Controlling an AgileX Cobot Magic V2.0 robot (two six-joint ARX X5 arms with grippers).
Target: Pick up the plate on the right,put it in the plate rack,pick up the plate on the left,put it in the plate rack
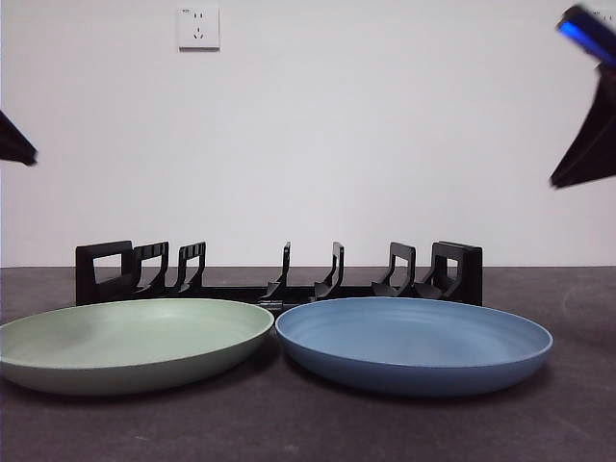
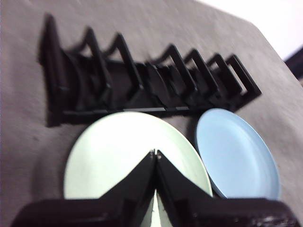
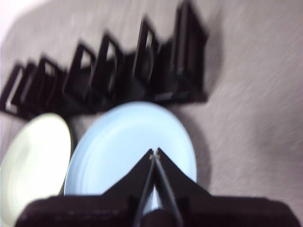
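Observation:
A blue plate (image 1: 414,342) lies flat on the dark table at the right, and a pale green plate (image 1: 130,342) lies flat at the left, their rims almost touching. Behind them stands the long black plate rack (image 1: 279,274), with nothing in its slots. My right gripper (image 3: 154,153) hangs shut high above the blue plate (image 3: 132,146), holding nothing; in the front view it is the dark tip (image 1: 587,144) at the upper right. My left gripper (image 2: 155,153) is shut above the green plate (image 2: 128,156), seen as a black tip (image 1: 14,144) at the left edge.
A white wall with a socket (image 1: 198,27) rises behind the table. Dark tabletop (image 1: 308,423) runs in front of both plates.

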